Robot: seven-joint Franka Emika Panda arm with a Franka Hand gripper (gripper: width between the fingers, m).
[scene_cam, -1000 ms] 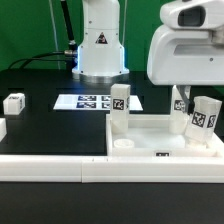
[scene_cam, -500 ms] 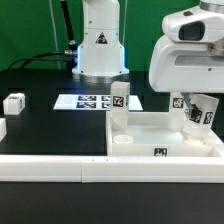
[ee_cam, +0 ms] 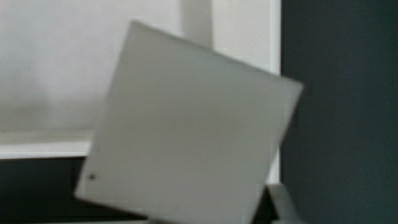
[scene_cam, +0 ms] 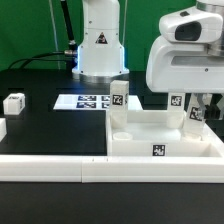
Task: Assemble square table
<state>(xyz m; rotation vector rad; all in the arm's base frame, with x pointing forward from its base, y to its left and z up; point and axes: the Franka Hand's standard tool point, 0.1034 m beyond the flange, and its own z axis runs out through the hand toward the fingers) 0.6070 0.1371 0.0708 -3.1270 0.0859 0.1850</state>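
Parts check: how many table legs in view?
5 legs: one upright on the slab, two by the gripper, one loose at the exterior view's left, one cut by that edge. Others may be hidden.

The slab [scene_cam: 150, 126] fills the exterior view's lower right, behind the rail [scene_cam: 50, 165] along the bottom. A leg [scene_cam: 118, 102] stands at its far left corner, two more legs [scene_cam: 192, 116] at its right. The marker board [scene_cam: 90, 101] lies centre, a loose leg [scene_cam: 14, 103] at the left.
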